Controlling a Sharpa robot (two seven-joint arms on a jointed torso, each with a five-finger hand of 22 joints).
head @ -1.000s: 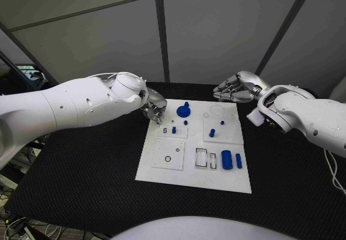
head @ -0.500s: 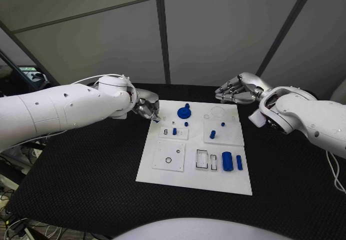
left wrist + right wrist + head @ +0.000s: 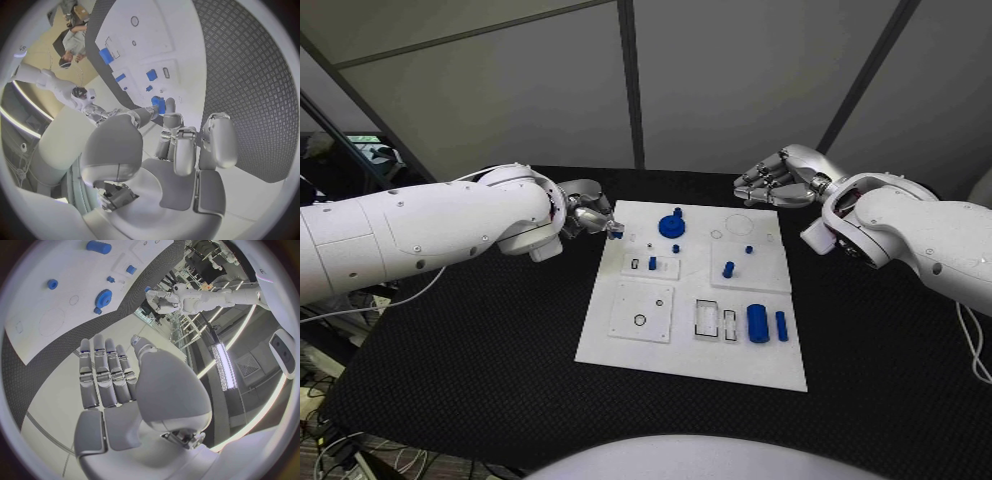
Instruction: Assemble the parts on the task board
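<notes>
Centre frame: task board (image 3: 635,345) | upper left: left hand (image 3: 593,217), fingers pinching a small blue part (image 3: 613,232) | upper right: right hand (image 3: 773,184), fingers together, holding nothing.

A black table (image 3: 473,330) with a textured mat surface stands before grey wall panels (image 3: 733,80) split by dark vertical seams (image 3: 632,80).
</notes>
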